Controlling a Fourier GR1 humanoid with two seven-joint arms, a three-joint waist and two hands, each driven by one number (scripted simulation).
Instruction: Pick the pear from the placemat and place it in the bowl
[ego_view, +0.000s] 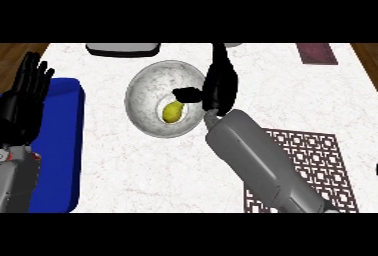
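**Pear in the bowl, hand above the rim**

The small yellow-green pear (171, 112) lies inside the speckled white round bowl (145, 85). At its three o'clock, the right hand (219, 86) hovers, fingers straight, empty. The left hand (26, 95) rests open at nine o'clock.

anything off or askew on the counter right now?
Nothing stands out. The pear lies inside the bowl, which sits upright on the counter. The right hand is over the bowl's rim, fingers straight. The left hand rests open over the blue mat. The patterned placemat lies flat.
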